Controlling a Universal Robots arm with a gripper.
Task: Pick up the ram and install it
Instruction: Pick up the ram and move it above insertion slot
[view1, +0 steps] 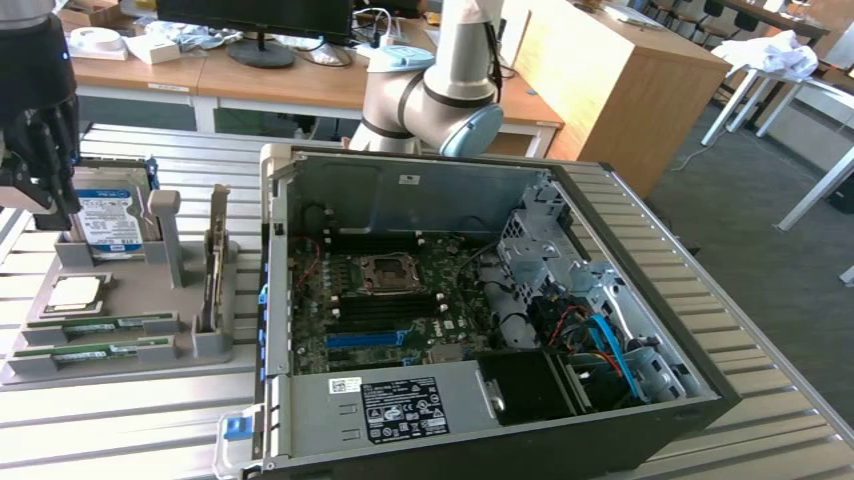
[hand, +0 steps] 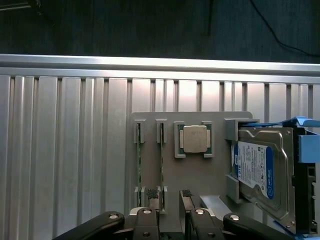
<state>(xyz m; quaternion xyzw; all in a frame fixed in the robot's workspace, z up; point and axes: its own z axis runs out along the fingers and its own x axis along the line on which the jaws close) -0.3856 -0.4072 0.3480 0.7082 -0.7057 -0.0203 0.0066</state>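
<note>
The tool (hand: 169, 199) hangs over the grey holder (hand: 200, 175) on the slatted metal worktop (hand: 60, 150), its fingers slightly apart and holding nothing. The ram (hand: 161, 165) lies in its slot in the holder, on the side nearest the processor (hand: 195, 138). In the wrist view its end lines up with the gap between the fingers. A second green stick (hand: 138, 165) lies parallel just beside it. The blue-labelled hard drive (hand: 257, 170) stands on the processor's other side. The open computer case (view1: 534, 300) sits beside the holder, at the exterior view's right.
</note>
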